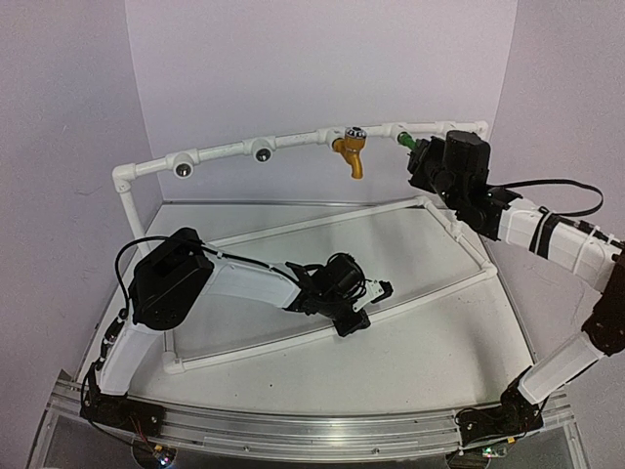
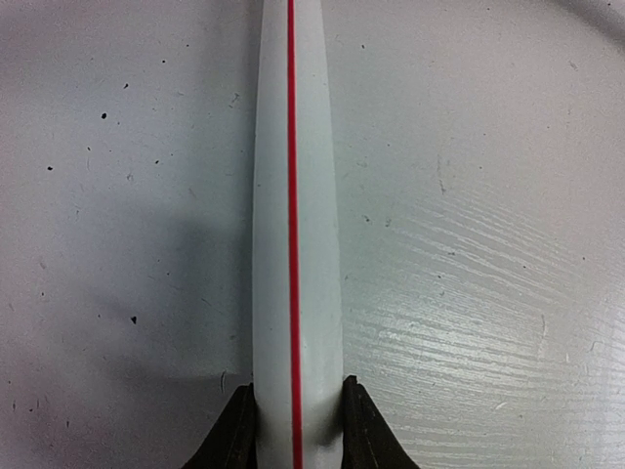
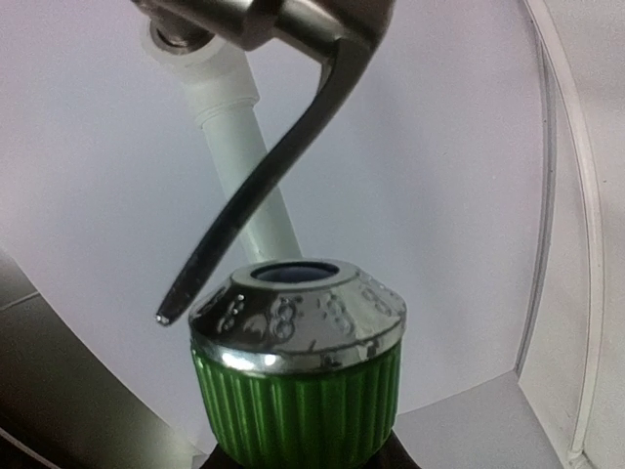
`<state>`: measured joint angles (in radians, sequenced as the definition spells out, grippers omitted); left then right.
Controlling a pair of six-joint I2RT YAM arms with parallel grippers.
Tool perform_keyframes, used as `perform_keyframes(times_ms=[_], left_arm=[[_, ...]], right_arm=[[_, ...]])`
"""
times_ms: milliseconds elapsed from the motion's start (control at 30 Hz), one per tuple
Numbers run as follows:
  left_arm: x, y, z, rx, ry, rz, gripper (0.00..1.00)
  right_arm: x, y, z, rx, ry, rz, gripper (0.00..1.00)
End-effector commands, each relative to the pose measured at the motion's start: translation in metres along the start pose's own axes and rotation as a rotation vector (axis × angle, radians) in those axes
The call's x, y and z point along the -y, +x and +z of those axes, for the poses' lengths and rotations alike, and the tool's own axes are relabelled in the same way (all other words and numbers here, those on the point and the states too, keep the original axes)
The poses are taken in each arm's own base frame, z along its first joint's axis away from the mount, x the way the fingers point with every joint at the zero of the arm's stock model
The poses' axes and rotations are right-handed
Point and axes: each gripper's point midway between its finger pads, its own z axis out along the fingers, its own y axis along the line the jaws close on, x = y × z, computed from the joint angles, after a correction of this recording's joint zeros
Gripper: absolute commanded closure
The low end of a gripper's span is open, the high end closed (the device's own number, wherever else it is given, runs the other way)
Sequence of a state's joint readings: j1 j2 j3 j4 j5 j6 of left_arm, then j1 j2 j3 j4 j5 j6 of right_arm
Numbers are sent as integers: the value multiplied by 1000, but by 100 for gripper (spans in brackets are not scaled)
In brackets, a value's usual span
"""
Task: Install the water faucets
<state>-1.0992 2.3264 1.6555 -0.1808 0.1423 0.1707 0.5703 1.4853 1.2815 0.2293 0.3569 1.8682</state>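
White pipe frame point(image 1: 293, 140): your L gripper point(image 2: 298, 430) clamps narrow on its near base pipe point(image 2: 293, 195). R gripper point(image 1: 418, 156) holds green faucet point(image 1: 402, 141) at the socket just right of the yellow one; can't tell if it's seated. Yellow faucet point(image 1: 351, 156) is in, mid-rail. Two left sockets point(image 1: 183, 168) are bare; third faucet partly in view.

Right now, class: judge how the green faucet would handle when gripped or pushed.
The green faucet probably grips well: its sides are ribbed. Its shiny silver cap looks slipperier. Round-bodied, it might roll if laid down.
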Motion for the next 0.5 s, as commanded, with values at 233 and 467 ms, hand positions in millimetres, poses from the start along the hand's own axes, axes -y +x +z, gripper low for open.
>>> perform_keyframes(times_ms=[233,467], left_arm=[[124,93,4,-297,452,25,100],[122,98,7,-311,438,27,100]], right_arm=[[-6,19,-5,-23,45,150,100],[-13,20,-15,-29,15,56,81]])
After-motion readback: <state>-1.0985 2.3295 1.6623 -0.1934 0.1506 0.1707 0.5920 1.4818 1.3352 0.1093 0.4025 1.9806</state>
